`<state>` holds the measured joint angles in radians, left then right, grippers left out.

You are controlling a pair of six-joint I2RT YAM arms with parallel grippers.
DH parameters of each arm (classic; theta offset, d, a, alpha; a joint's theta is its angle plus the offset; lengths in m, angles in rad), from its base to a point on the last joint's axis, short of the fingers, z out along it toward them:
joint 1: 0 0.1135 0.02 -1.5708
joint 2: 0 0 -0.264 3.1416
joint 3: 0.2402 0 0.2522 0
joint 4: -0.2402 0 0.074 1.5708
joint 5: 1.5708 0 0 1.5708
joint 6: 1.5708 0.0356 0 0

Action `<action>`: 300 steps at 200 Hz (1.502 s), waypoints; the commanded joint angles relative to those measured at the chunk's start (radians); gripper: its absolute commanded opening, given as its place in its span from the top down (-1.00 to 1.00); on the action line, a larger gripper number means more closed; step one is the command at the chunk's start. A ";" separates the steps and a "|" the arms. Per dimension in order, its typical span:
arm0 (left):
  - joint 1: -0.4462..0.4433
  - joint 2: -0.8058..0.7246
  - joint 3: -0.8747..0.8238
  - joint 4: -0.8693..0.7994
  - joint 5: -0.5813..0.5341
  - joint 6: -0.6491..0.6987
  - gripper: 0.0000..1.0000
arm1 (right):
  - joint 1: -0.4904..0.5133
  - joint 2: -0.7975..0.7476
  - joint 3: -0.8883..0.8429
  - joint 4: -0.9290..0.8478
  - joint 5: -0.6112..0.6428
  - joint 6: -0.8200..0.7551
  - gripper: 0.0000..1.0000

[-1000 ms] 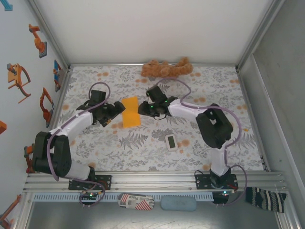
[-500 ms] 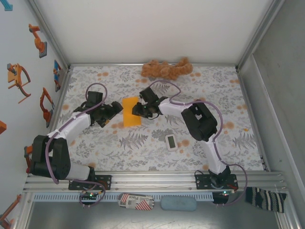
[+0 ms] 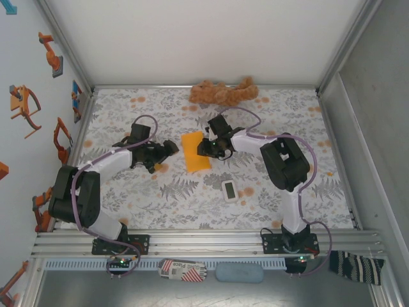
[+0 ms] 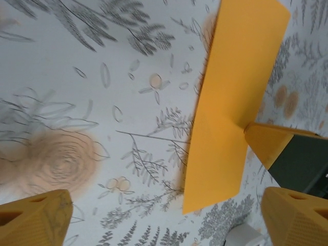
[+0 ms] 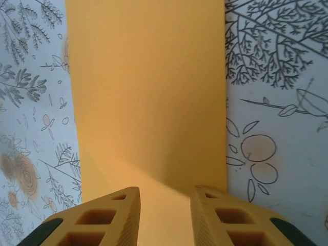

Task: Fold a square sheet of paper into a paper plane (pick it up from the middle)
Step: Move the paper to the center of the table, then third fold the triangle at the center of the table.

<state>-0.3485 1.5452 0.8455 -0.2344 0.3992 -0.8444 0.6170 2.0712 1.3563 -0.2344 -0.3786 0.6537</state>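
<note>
The square sheet of paper point(image 3: 195, 151) is folded into an orange rectangle on the floral table point(image 3: 128, 109), mid-table. My right gripper point(image 3: 206, 148) stands at its right edge. In the right wrist view, its two fingertips rest on the paper point(image 5: 148, 92) with a clear gap between them point(image 5: 165, 197), nothing pinched. My left gripper point(image 3: 169, 150) stands wide open a little left of the paper, apart from it. In the left wrist view, the paper point(image 4: 230, 97) lies ahead between the spread fingers of that gripper point(image 4: 166, 215), and a fingertip of my right gripper point(image 4: 269, 143) touches its edge.
A brown plush toy point(image 3: 223, 91) lies at the table's back edge. A small white device point(image 3: 230, 190) sits in front of the paper, its corner showing in the left wrist view point(image 4: 246, 237). Walls close in left, back and right.
The paper has slid to the right together with my right gripper. My left gripper has followed it rightward and narrowed slightly, staying open.
</note>
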 commanded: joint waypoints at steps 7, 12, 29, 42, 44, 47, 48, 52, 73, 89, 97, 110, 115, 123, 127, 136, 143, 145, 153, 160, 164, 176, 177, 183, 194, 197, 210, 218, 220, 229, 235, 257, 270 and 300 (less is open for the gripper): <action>-0.036 0.031 0.011 0.071 0.059 -0.067 -0.67 | 0.006 -0.031 -0.001 0.004 -0.026 0.015 0.43; -0.042 0.036 0.008 0.084 0.064 -0.078 -0.64 | 0.006 -0.036 -0.004 0.008 -0.028 0.023 0.44; -0.053 0.055 -0.006 0.130 0.086 -0.109 -0.51 | 0.004 -0.070 -0.025 0.038 -0.027 0.047 0.46; -0.060 0.069 -0.006 0.150 0.100 -0.122 -0.43 | 0.003 -0.092 -0.043 0.051 -0.026 0.065 0.47; -0.061 0.071 -0.006 0.152 0.104 -0.124 -0.40 | 0.003 -0.095 -0.047 0.054 -0.026 0.067 0.47; -0.063 0.073 -0.007 0.157 0.107 -0.124 -0.37 | 0.003 -0.098 -0.051 0.057 -0.028 0.070 0.47; -0.064 0.076 -0.006 0.158 0.107 -0.125 -0.37 | 0.003 -0.098 -0.053 0.058 -0.029 0.070 0.46; -0.066 0.080 -0.005 0.159 0.108 -0.126 -0.33 | 0.003 -0.100 -0.060 0.063 -0.029 0.073 0.47; -0.074 0.103 0.004 0.157 0.107 -0.130 -0.14 | -0.002 -0.085 -0.081 0.064 -0.017 0.079 0.48; -0.079 0.122 0.007 0.157 0.107 -0.132 -0.01 | -0.010 -0.059 -0.083 0.063 -0.021 0.094 0.50; -0.081 0.129 0.006 0.158 0.110 -0.133 0.03 | -0.013 -0.046 -0.083 0.063 -0.022 0.101 0.51; -0.084 0.138 0.008 0.165 0.117 -0.136 0.07 | -0.016 -0.032 -0.083 0.061 -0.020 0.104 0.53; -0.086 0.142 0.010 0.167 0.120 -0.136 0.07 | -0.016 -0.027 -0.083 0.060 -0.020 0.105 0.54; -0.087 0.149 0.014 0.168 0.125 -0.135 0.10 | -0.017 -0.020 -0.083 0.058 -0.018 0.108 0.55; -0.089 0.152 0.016 0.168 0.128 -0.134 0.11 | -0.018 -0.018 -0.084 0.056 -0.016 0.108 0.56; -0.090 0.159 0.021 0.165 0.132 -0.131 0.16 | -0.019 -0.012 -0.087 0.053 -0.012 0.110 0.58; -0.093 0.166 0.025 0.161 0.138 -0.125 0.19 | -0.022 -0.009 -0.090 0.049 -0.008 0.112 0.59; -0.092 0.168 0.027 0.159 0.141 -0.122 0.20 | -0.023 -0.008 -0.091 0.049 -0.007 0.113 0.59; -0.095 0.177 0.039 0.142 0.147 -0.105 0.21 | -0.025 -0.007 -0.095 0.048 -0.006 0.114 0.59; -0.096 0.184 0.051 0.117 0.144 -0.091 0.23 | -0.026 -0.007 -0.097 0.049 -0.004 0.114 0.59; -0.097 0.188 0.056 0.106 0.141 -0.084 0.24 | -0.028 -0.007 -0.100 0.047 -0.003 0.114 0.59; -0.099 0.197 0.062 0.095 0.142 -0.075 0.28 | -0.028 -0.006 -0.103 0.049 -0.003 0.115 0.60; -0.099 0.198 0.063 0.096 0.142 -0.075 0.29 | -0.028 -0.006 -0.103 0.048 -0.003 0.115 0.60; -0.099 0.203 0.066 0.095 0.146 -0.072 0.29 | -0.030 -0.006 -0.105 0.047 -0.003 0.114 0.60; -0.101 0.211 0.071 0.096 0.147 -0.073 0.29 | -0.030 -0.007 -0.106 0.049 -0.003 0.115 0.60; -0.101 0.213 0.071 0.097 0.148 -0.074 0.29 | -0.030 -0.007 -0.107 0.049 -0.003 0.115 0.60; -0.106 0.221 0.079 0.098 0.157 -0.074 0.29 | -0.030 -0.008 -0.108 0.052 -0.004 0.114 0.60; -0.109 0.226 0.083 0.096 0.162 -0.075 0.29 | -0.030 -0.008 -0.111 0.054 -0.005 0.116 0.60; -0.109 0.227 0.084 0.096 0.162 -0.075 0.29 | -0.031 -0.008 -0.111 0.053 -0.004 0.116 0.60; -0.114 0.232 0.086 0.097 0.164 -0.079 0.30 | -0.031 -0.007 -0.110 0.053 -0.003 0.116 0.60; -0.115 0.233 0.087 0.096 0.164 -0.081 0.31 | -0.031 -0.006 -0.110 0.055 -0.003 0.116 0.60; -0.119 0.240 0.084 0.095 0.160 -0.088 0.36 | -0.031 -0.005 -0.112 0.061 -0.006 0.119 0.61; -0.119 0.243 0.083 0.094 0.158 -0.092 0.36 | -0.031 -0.006 -0.114 0.061 -0.006 0.119 0.61; -0.119 0.252 0.087 0.103 0.171 -0.094 0.37 | -0.031 -0.003 -0.115 0.062 -0.009 0.119 0.61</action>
<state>-0.4652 1.7805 0.9112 -0.1200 0.5438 -0.9459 0.5922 2.0468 1.2686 -0.1570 -0.4084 0.7631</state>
